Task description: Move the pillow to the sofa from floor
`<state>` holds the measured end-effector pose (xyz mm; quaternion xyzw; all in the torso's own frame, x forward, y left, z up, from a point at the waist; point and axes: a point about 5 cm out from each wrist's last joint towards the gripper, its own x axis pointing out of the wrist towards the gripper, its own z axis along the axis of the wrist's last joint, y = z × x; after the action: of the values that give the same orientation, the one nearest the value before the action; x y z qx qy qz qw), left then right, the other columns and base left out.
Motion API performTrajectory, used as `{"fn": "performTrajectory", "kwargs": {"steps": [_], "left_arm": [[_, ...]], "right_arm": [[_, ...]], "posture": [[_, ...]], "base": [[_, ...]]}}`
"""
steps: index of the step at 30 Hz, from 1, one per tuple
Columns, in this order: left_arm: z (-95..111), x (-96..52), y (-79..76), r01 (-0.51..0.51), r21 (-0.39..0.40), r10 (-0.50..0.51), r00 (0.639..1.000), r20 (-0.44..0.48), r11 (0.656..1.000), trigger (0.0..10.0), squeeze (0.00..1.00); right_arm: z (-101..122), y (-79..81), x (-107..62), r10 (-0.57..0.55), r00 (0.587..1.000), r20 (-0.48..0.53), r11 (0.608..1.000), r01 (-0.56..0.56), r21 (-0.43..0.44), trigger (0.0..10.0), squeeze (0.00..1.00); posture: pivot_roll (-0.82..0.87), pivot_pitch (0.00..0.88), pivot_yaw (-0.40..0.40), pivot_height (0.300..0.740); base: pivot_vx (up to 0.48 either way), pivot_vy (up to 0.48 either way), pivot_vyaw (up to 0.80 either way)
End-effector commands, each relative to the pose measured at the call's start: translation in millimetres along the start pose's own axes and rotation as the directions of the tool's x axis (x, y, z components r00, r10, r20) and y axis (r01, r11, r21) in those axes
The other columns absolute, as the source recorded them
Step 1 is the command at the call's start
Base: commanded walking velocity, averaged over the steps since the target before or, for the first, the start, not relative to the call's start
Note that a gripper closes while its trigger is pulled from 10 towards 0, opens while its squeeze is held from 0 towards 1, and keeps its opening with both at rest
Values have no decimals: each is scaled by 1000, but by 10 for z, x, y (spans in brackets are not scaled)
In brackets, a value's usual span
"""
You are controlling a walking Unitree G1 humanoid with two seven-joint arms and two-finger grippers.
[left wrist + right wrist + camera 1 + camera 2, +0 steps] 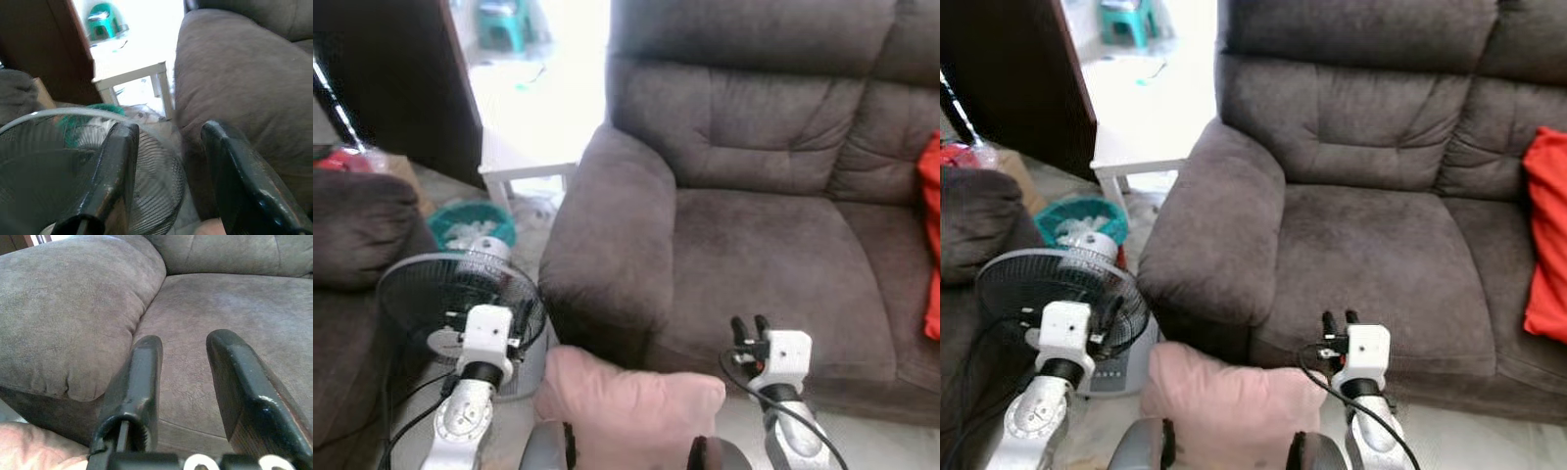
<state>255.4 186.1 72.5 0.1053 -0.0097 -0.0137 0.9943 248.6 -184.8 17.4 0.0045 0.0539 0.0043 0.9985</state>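
A pink pillow is seen on the floor, lying against the front of the brown sofa below its armrest. The left gripper is held with its fingers spread apart and nothing between them, raised in front of a standing fan and beside the armrest. The right gripper is likewise spread and empty, held before the front edge of the seat cushion, just to the right of the pillow. Neither gripper is touching the pillow. A red cushion is seen at the right end of the sofa seat. A teal basket stands behind the fan, and a small white table is set beyond it beside the armrest. Part of another dark sofa is seen at the left.
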Motion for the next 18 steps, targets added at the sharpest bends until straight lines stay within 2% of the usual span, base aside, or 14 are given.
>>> {"fn": "performTrajectory", "kwargs": {"steps": [1,10,18], "left_arm": [[-10,18,-52,24,1,-24,1000,-2,1000,10000,0],[-34,18,-85,41,-5,-41,999,-7,999,10000,0],[-42,21,-83,41,-3,-41,999,-7,999,10000,0]], "right_arm": [[10,-63,-14,-21,1000,8,1000,20,4,10000,0],[7,-76,-12,-30,1000,5,1000,30,3,10000,0],[-32,-70,10,-32,999,-36,999,32,1,10000,0]], "posture": [[87,20,-35,615],[85,15,-34,615],[86,15,-35,610]], "base": [[0,0,0],[0,0,0],[0,0,0]]}}
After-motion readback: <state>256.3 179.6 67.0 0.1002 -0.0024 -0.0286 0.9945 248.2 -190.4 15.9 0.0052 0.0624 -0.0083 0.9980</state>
